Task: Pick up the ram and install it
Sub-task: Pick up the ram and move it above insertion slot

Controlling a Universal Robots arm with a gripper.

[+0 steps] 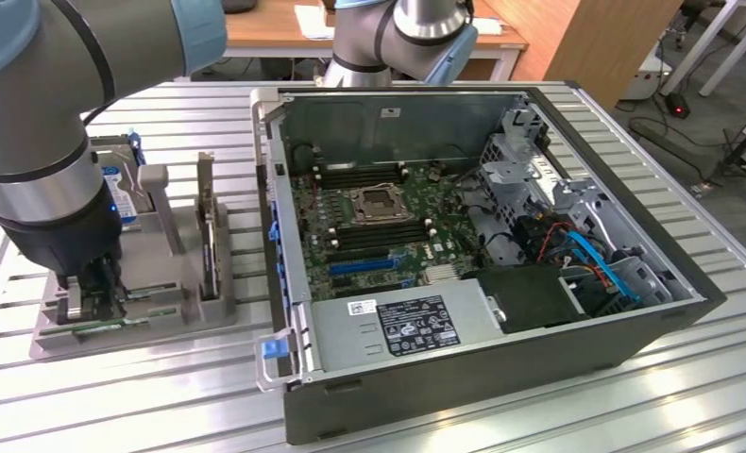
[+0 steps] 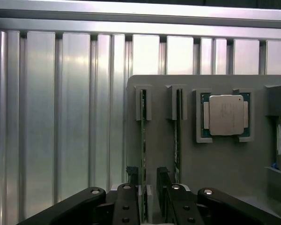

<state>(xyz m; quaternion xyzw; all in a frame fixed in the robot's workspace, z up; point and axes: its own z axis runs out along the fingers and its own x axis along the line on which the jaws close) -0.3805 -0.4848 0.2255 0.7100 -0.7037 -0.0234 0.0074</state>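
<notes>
ram (image 2: pixel 143 136): stood on edge in grey holder (image 2: pixel 225 168), nine o'clock from computer case (image 1: pixel 474 396).
pincer (image 2: pixel 146 190): jaws were apart, straddling the ram.
handling: likely light, stiff, fragile; grip flat faces.

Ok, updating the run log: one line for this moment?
gripper: open | position: astride ram | ram: on edge in holder, not gripped

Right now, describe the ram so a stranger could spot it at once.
Beside the open dark computer case sits a grey plastic holder tray. Two thin green circuit-board sticks stand on edge in its slots; the ram is the one straddled by the open tool, farther from the square silver processor chip.
</notes>
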